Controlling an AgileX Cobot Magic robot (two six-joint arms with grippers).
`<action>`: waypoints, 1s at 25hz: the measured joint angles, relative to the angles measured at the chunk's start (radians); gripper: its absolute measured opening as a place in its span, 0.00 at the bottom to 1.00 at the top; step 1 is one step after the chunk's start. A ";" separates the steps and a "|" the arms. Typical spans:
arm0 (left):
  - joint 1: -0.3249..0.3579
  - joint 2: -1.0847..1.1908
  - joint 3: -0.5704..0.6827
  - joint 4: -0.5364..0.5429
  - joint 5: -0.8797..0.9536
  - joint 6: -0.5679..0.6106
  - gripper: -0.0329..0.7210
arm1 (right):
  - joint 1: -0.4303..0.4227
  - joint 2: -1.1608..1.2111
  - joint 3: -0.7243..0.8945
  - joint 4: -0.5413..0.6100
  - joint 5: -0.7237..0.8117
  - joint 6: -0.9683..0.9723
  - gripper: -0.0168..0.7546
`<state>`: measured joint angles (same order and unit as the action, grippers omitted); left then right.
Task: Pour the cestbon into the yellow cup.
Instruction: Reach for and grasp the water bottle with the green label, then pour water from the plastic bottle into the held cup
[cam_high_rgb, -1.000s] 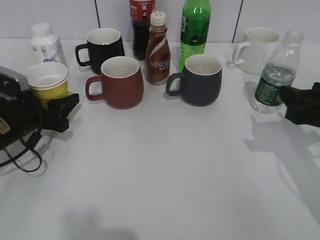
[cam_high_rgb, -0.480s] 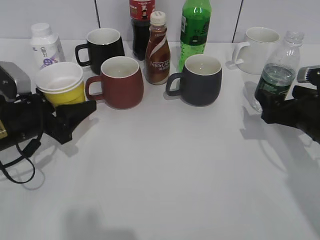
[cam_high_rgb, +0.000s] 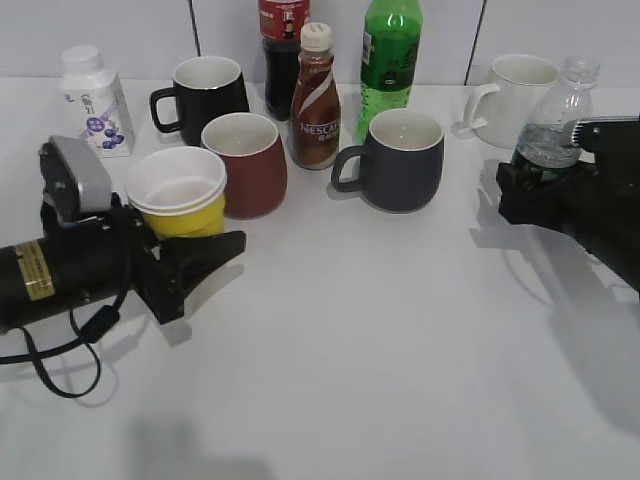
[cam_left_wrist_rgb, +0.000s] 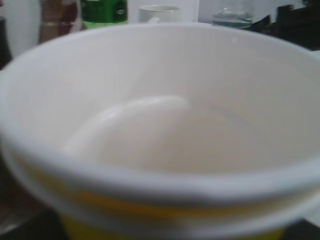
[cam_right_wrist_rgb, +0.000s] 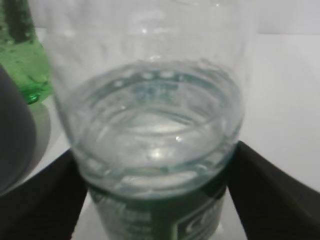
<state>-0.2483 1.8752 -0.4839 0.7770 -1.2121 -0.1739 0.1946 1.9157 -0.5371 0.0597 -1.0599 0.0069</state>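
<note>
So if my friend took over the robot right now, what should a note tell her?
Left end effector: shut on the yellow cup, held in front of the brown mug. The left wrist view shows the cup empty.
Right end effector: open around the cestbon, upright, near the white mug at the right. No cap, water still inside.
Done: the cup is gripped.
Left: grip the bottle, bring bottle and cup together, tip the bottle over the cup, pour.
Watch out: other mugs and bottles stand close behind.
</note>
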 joint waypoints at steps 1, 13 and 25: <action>-0.019 0.000 0.000 -0.010 0.000 0.000 0.62 | 0.000 0.010 -0.009 0.003 0.000 0.000 0.85; -0.131 0.000 -0.004 -0.098 0.001 -0.003 0.62 | 0.001 0.061 -0.076 0.015 0.008 -0.007 0.61; -0.250 0.000 -0.116 -0.105 0.134 -0.017 0.62 | 0.001 -0.041 -0.020 -0.199 0.039 -0.026 0.60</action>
<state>-0.4978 1.8752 -0.5997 0.6717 -1.0777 -0.1905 0.1957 1.8745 -0.5573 -0.1393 -1.0207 -0.0190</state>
